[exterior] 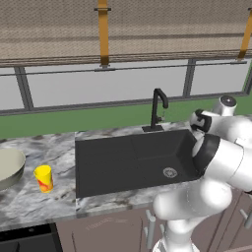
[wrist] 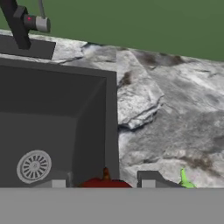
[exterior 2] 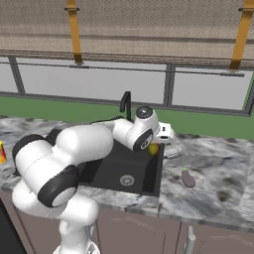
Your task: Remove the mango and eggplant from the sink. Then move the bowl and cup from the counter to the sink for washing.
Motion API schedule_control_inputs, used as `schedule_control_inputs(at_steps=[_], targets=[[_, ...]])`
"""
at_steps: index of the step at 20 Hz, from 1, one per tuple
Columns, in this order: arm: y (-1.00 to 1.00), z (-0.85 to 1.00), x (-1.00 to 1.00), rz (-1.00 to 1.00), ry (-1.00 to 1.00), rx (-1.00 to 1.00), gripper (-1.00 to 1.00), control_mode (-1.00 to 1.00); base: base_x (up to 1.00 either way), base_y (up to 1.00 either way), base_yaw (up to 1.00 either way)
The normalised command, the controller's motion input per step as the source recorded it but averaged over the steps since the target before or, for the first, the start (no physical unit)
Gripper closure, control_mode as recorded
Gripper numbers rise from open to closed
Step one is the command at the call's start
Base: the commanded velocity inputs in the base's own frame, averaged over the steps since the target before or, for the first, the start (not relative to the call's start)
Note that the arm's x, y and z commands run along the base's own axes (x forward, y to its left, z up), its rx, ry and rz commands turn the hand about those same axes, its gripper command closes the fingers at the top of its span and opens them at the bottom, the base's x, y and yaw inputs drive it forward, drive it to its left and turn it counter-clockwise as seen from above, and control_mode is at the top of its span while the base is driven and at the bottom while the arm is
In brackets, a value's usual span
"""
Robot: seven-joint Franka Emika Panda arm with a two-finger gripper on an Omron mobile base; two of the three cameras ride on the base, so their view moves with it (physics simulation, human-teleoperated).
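Carrying: gripper (wrist: 104, 183) jaws holding the mango (exterior 2: 153, 148) above the sink's (exterior: 128, 162) right rim.
Placing: clearing the rim fully, lowering onto the counter (exterior 2: 213, 168) beside the eggplant (exterior 2: 188, 178), releasing gently.

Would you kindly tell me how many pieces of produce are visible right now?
2: the mango sits at the pincer above the sink's right edge; the eggplant lies on the counter to the right.

Marble counter (exterior: 59, 152): bowl (exterior: 9, 167), cup (exterior: 44, 178), eggplant (exterior 2: 188, 178).
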Motion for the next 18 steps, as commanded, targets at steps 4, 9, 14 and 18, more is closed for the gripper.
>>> schedule_control_inputs(at_steps=[4,9,14,18], targets=[[-0.40,-0.03,0.28,0.00,0.01,0.00,1.00,-1.00,0.00,0.00,0.00],[-0.42,-0.10,0.21,0.00,0.04,0.00,1.00,-1.00,0.00,0.00,0.00],[-0.39,-0.17,0.17,0.00,0.05,0.00,1.00,-1.00,0.00,0.00,0.00],[-0.33,-0.20,0.21,0.00,0.06,0.00,1.00,-1.00,0.00,0.00,0.00]])
